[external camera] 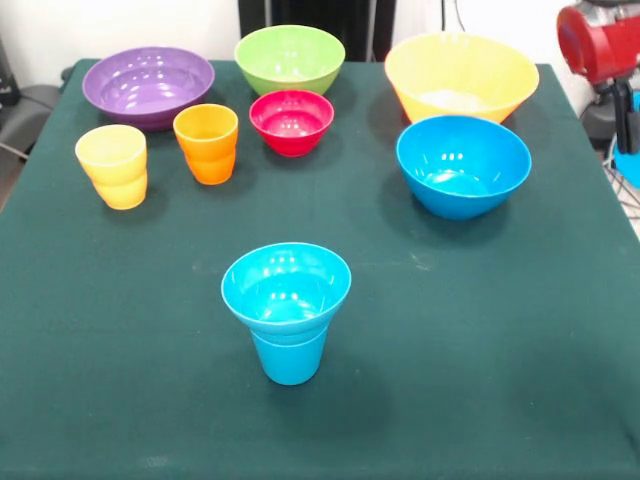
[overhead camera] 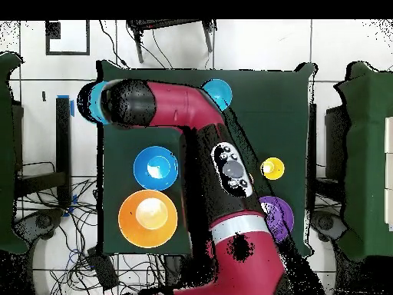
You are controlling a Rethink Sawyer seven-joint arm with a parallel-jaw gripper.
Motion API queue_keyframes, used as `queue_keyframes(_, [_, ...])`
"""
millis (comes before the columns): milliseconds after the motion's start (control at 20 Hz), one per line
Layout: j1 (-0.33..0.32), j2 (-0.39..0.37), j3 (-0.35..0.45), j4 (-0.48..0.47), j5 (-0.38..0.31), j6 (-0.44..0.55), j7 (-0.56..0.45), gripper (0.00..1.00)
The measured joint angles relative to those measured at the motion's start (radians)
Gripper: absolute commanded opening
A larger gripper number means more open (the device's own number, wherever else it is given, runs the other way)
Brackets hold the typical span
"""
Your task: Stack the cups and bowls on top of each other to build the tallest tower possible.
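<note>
Tower [external camera: 287, 308] of blue bowl on blue cup stands at table's [external camera: 480, 350] 6 o'clock; end effector [external camera: 625, 125] at 2 o'clock, gripper closed.

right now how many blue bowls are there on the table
2 clearly visible: a large blue bowl below the yellow-orange bowl, and a smaller one atop the blue cup. Another could be nested unseen.

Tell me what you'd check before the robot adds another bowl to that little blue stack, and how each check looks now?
1. Tower standing upright, blue bowl seated on blue cup: ok.
2. Next wider bowl free to pick, the big blue bowl standing right up against the yellow-orange one: only partly ok.
3. Cloth around the tower free of clutter: ok.
4. Gripper open and empty: not ok, it is closed.
5. Arm away from the tower: not ok, overhead it partly covers it.
</note>
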Motion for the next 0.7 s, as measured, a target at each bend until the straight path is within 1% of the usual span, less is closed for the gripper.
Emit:
queue_keyframes(150, [-0.034, 0.002, 0.027, -0.037, 0.01, 0.065, 0.0, 0.0])
queue_keyframes(200, [-0.064, 0.009, 0.048, -0.079, 0.015, 0.129, 0.0, 0.0])
queue_keyframes(250, [-0.073, 0.012, 0.056, -0.095, 0.015, 0.153, 0.0, 0.0])
queue_keyframes(450, [-0.121, 0.048, 0.091, -0.218, 0.013, 0.302, 0.0, 0.0])
queue_keyframes(500, [-0.136, 0.07, 0.103, -0.279, 0.012, 0.364, 0.0, 0.0])
queue_keyframes(550, [-0.142, 0.081, 0.109, -0.306, 0.013, 0.391, 0.0, 0.0])
queue_keyframes(700, [-0.166, 0.15, 0.144, -0.466, -0.002, 0.54, -0.001, 0.0])
